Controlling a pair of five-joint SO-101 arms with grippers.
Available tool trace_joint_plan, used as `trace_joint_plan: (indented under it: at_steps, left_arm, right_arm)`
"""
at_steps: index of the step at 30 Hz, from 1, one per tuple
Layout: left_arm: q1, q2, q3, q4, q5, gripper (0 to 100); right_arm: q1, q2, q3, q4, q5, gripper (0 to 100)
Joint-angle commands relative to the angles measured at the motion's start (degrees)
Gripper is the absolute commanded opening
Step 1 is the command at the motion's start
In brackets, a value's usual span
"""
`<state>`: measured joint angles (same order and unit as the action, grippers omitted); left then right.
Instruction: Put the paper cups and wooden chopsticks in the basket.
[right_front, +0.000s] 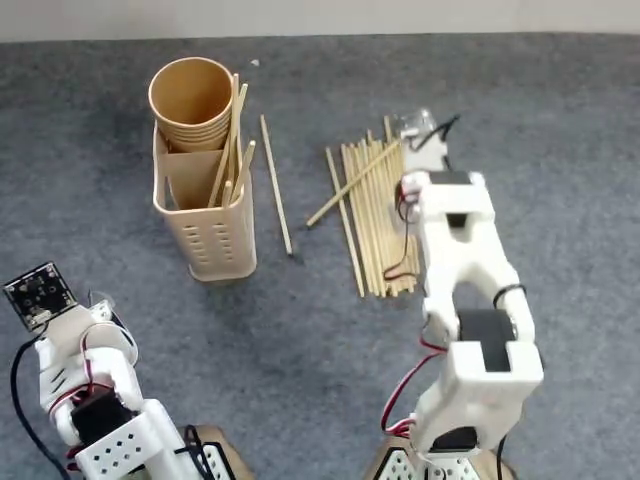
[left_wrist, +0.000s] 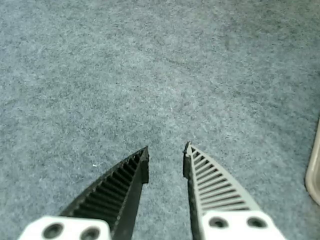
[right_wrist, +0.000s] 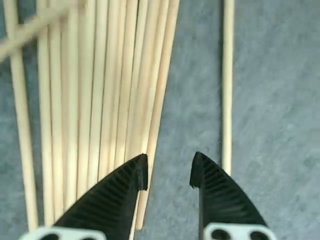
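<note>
Basket (right_front: 205, 225) holds stacked paper cups (right_front: 190, 95) and several wooden chopsticks (right_front: 235, 140); one loose chopstick (right_front: 276, 185) lies just beside it on the grey mat (right_front: 300, 330). Right gripper (right_wrist: 169, 167), jaws apart, hangs over the edge of the chopstick pile (right_front: 375, 215); left gripper (left_wrist: 167, 155), jaws slightly apart, over bare mat.

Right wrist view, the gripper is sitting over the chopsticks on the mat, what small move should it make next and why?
Probably lower straight down and close on the pile's edge stick. The right gripper is open, one fingertip over the outermost stick of the chopstick pile, the other over bare mat beside a lone chopstick, so nothing is held yet.
</note>
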<state>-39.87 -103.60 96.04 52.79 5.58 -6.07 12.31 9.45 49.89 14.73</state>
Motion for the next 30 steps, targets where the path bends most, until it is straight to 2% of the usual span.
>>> trace_joint_plan:
  at_steps: [1,15,17,19,22,25,30]
  left_arm:
    - [0.92,-0.40,1.01,-0.88,0.44,14]
    - [0.92,-0.40,1.01,-0.88,0.44,14]
    - [0.92,-0.40,1.01,-0.88,0.44,14]
    - [0.92,-0.40,1.01,-0.88,0.44,14]
    - [0.92,-0.40,1.01,-0.88,0.44,14]
    - [0.92,-0.40,1.01,-0.88,0.44,14]
    - [0.92,-0.40,1.01,-0.88,0.44,14]
  right_arm:
    - [0.31,2.33,-6.37,0.66,0.70,14.9]
    - [-0.31,13.85,-6.90,-3.12,0.70,14.7]
    - [0.57,14.55,-6.90,-3.12,0.70,10.2]
    - [1.71,15.16,-6.90,-3.03,0.70,0.3]
    - [3.03,15.08,-7.08,0.66,0.62,0.3]
    - [3.38,10.77,-9.01,3.91,-0.70,0.5]
    - [2.77,-9.19,-9.45,5.05,-10.02,0.5]
